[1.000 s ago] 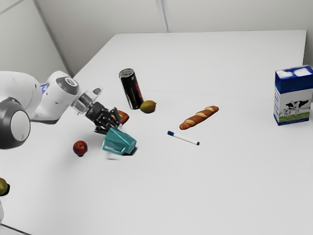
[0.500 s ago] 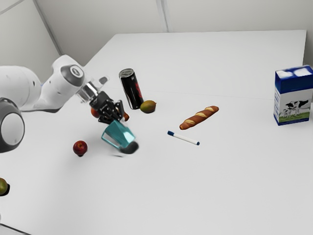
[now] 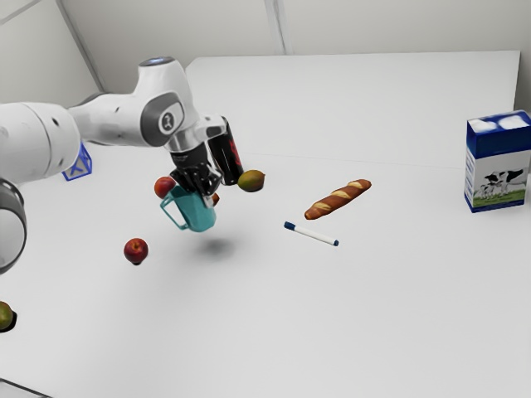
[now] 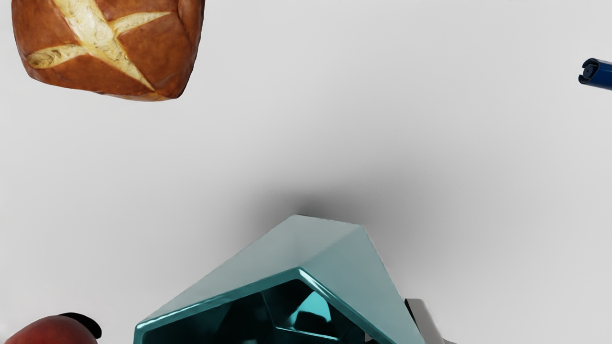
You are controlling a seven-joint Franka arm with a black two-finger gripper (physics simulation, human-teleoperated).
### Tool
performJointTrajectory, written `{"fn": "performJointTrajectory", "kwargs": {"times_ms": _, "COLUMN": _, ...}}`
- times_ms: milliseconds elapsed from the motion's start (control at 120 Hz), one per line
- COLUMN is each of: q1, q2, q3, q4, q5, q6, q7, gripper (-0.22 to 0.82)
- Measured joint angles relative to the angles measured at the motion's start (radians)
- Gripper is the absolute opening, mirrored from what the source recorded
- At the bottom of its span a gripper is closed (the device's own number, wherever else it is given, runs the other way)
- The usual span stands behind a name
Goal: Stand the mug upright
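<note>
We counted one gripper (image 3: 204, 194), clenched on the wall of one teal mug (image 3: 197, 215), a single grey finger (image 4: 424, 321) visible against its outer side. The mug hung above the table (image 3: 348, 323), clear of it, its shadow below, mouth upward but body somewhat tilted, one handle towards the exterior view's left.

On the table we recorded two red fruits (image 3: 136, 250), one mango (image 3: 251, 181), one green fruit (image 3: 5, 316) at the view's edge, one dark can (image 3: 224, 153), one long loaf (image 3: 338, 200), one capped marker (image 3: 312, 234) and one milk carton (image 3: 498, 162) (cows duly noted). One blue-and-white object (image 3: 78, 163) stood partly behind the arm (image 3: 124, 120), and one bread roll (image 4: 110, 45) lay near the mug
</note>
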Motion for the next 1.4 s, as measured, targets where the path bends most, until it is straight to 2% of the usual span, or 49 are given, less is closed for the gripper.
{"fn": "performJointTrajectory", "kwargs": {"times_ms": 417, "q1": -0.007, "q2": 0.014, "q3": -0.005, "q4": -0.058, "q5": 0.100, "q6": 0.117, "q7": -0.109, "gripper": -0.18}}
{"fn": "performJointTrajectory", "kwargs": {"times_ms": 958, "q1": -0.007, "q2": 0.089, "q3": -0.007, "q4": -0.060, "q5": 0.089, "q6": 0.182, "q7": -0.186, "gripper": -0.17}}
{"fn": "performJointTrajectory", "kwargs": {"times_ms": 1117, "q1": -0.013, "q2": 0.086, "q3": -0.013, "q4": -0.059, "q5": 0.086, "q6": 0.182, "q7": -0.193, "gripper": 0.17}}
{"fn": "performJointTrajectory", "kwargs": {"times_ms": 1183, "q1": -0.013, "q2": 0.078, "q3": -0.013, "q4": -0.057, "q5": 0.088, "q6": 0.179, "q7": -0.194, "gripper": 0.29}}
{"fn": "performJointTrajectory", "kwargs": {"times_ms": 1283, "q1": -0.014, "q2": 0.058, "q3": -0.012, "q4": -0.056, "q5": 0.091, "q6": 0.174, "q7": -0.196, "gripper": 0.41}}
{"fn": "performJointTrajectory", "kwargs": {"times_ms": 1400, "q1": -0.013, "q2": 0.016, "q3": -0.012, "q4": -0.055, "q5": 0.091, "q6": 0.160, "q7": -0.195, "gripper": 0.49}}
